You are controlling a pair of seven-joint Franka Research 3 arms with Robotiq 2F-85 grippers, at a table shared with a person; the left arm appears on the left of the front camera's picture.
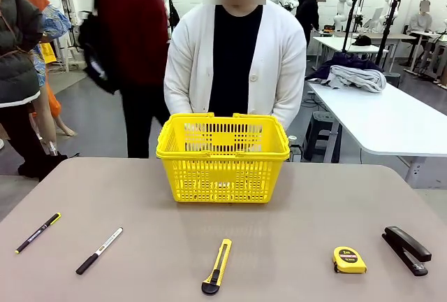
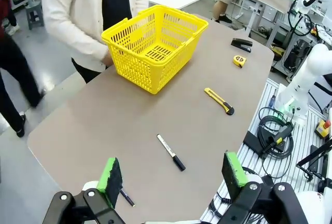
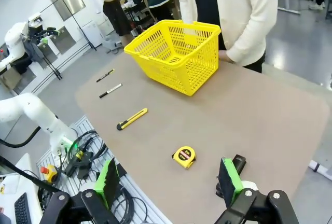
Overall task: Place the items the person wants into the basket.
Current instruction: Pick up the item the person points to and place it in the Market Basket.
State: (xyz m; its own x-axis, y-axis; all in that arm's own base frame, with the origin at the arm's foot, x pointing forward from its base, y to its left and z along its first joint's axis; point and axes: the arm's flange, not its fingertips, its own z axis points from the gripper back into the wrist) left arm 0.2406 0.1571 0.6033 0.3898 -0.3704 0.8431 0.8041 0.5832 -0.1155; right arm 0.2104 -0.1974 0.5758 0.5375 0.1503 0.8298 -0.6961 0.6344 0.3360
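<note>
Tool pair: L tool (image 2: 171,175) & R tool (image 3: 168,178) spread wide, empty.
Both hover above counter (image 1: 293,225), touching nothing; basket (image 1: 222,176) far side by person (image 1: 237,64); blk pen (image 1: 38,233), wht pen (image 1: 99,250), knife (image 1: 217,265) on counter, near side.

Glossy yellow plastic lattice basket (image 1: 222,166), matt smooth grey-brown tabletop (image 1: 279,246), soft white knit cardigan (image 1: 279,64)

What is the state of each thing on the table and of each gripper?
basket: upright, empty, handles folded down
black pen: lying flat
white pen: lying flat, capped
utility knife: lying flat, no blade showing
tape measure: tape in
stapler: closed
left gripper: open, empty
right gripper: open, empty
</note>
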